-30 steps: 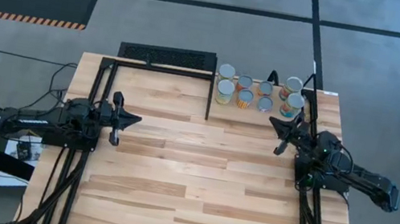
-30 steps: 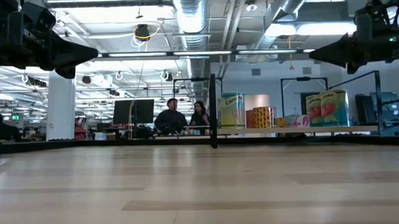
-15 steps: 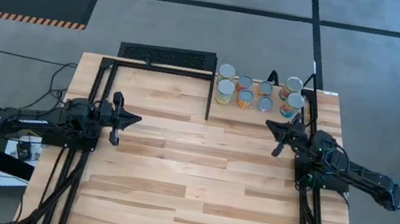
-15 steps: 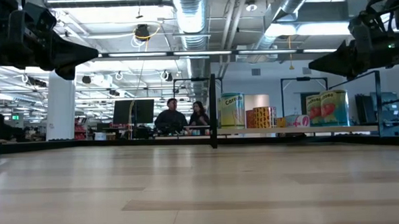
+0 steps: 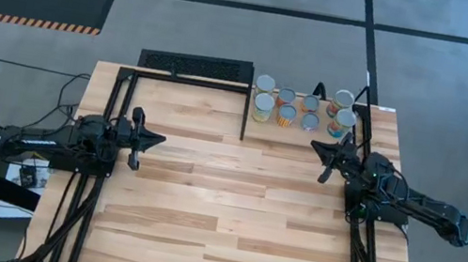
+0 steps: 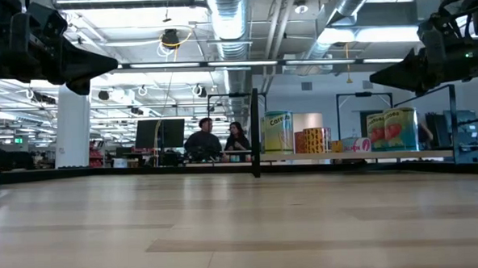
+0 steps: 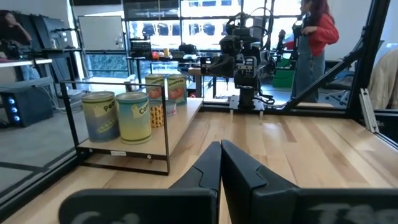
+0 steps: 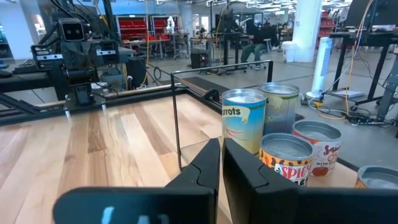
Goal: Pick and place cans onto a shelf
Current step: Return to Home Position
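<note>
My left pincer [image 5: 160, 141] hung clenched and empty over the left side of the counter [image 5: 230, 211]. My right pincer [image 5: 314, 145], slightly open and empty too, hovered just beside the shelf [image 5: 285, 136] at the far right corner, where the cans [image 5: 303, 107] stood grouped together.

Eight cans [image 5: 300, 107] stand in two rows on the shelf [image 5: 295, 137] at the tabletop's [image 5: 231, 207] far right corner — the left claw [image 5: 159, 140] lies over the left side, the right claw [image 5: 315, 146] near the shelf's front edge.
</note>
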